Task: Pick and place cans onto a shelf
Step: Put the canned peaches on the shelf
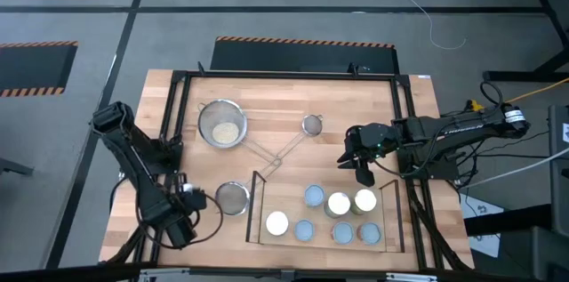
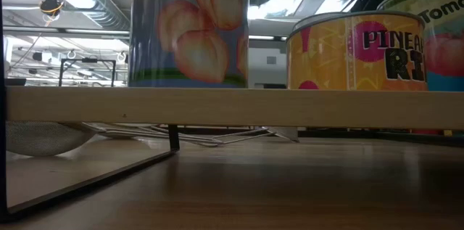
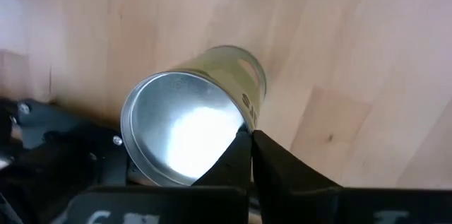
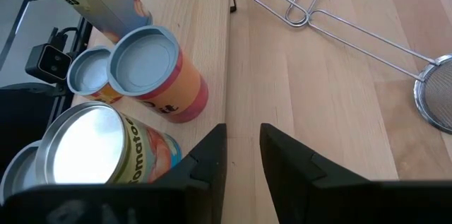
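Seven cans (image 1: 339, 203) crowd the shelf (image 1: 262, 202) on the wooden table (image 1: 373, 104).

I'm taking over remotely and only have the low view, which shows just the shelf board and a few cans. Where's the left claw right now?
Observer: The left claw is off the shelf's left end, with its tips at the rim of a lone can on the table.
Operator: Is it gripping that can?
Observer: Yes. The fingers are shut tight together, and the can's thin rim shows between them.
Operator: And the other arm?
Observer: The right claw hovers open and empty by the shelf's edge.
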